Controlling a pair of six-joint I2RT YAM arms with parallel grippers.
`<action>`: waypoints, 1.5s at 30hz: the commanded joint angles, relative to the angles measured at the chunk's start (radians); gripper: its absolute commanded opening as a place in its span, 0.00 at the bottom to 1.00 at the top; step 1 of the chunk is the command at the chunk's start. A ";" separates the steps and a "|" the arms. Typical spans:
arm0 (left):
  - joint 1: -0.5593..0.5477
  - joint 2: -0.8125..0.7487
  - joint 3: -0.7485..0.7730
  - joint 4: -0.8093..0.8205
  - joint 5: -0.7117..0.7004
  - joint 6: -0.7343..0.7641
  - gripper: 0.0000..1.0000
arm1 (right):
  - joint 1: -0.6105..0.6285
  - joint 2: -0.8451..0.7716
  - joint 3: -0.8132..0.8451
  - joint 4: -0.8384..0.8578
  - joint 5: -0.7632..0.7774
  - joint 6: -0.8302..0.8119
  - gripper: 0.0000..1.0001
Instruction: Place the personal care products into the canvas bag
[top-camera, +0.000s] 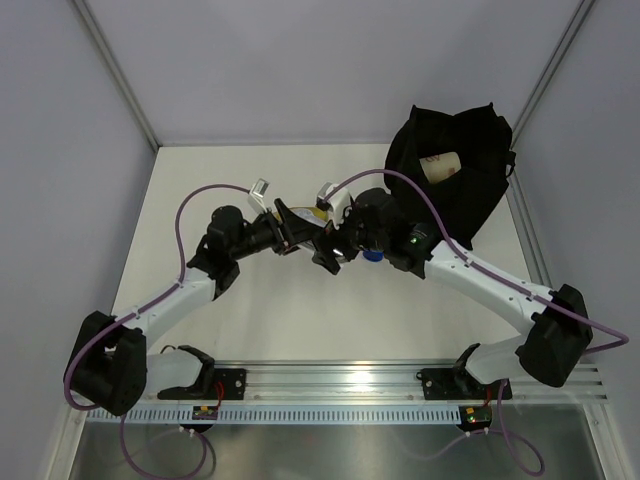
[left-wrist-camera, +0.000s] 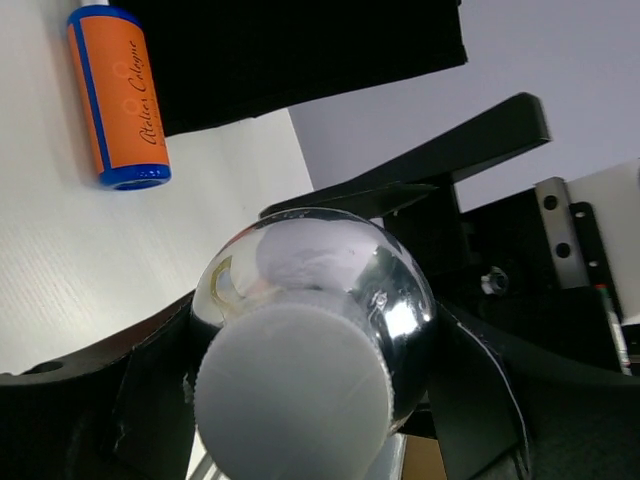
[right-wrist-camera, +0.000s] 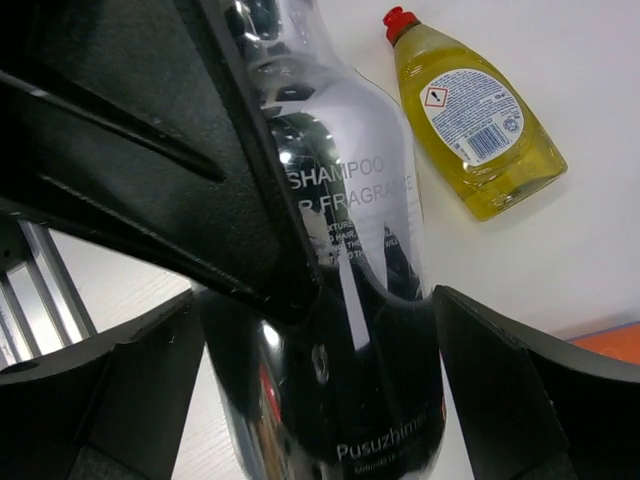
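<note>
**At mid-table, both pincers meet on one bottle**

At the left of the meeting point, your left gripper (top-camera: 303, 237) is clamped on the dark shampoo bottle (right-wrist-camera: 350, 300), with a finger pressed to either side of its glossy body. The bottle's grey cap faces that wrist camera. Just past the two grippers, the yellow bottle (right-wrist-camera: 475, 115) with the red cap lies flat on the white table (top-camera: 300, 320). Your right gripper (top-camera: 345, 243) comes in from the opposite side with its jaws spread as wide as they go, one finger on each side of the same shampoo bottle. From its wrist view you cannot tell whether the pads touch it. Near that gripper, the orange bottle (left-wrist-camera: 118, 95) with the blue cap lies on its side, close to the edge of the canvas bag (top-camera: 480, 200). That black bag sits at the far right of the table, its mouth open toward the overhead camera, with the cream bottle (top-camera: 441, 166) inside.
</note>
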 joint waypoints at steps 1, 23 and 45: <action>-0.009 -0.018 0.091 0.220 0.021 -0.081 0.00 | 0.010 0.018 -0.003 0.060 0.033 0.006 0.98; 0.016 -0.151 0.249 -0.227 -0.104 0.219 0.99 | -0.209 -0.105 0.103 -0.171 -0.258 -0.232 0.00; 0.045 -0.507 0.192 -0.703 -0.459 0.708 0.99 | -1.016 0.296 0.970 -0.658 -0.529 -0.572 0.00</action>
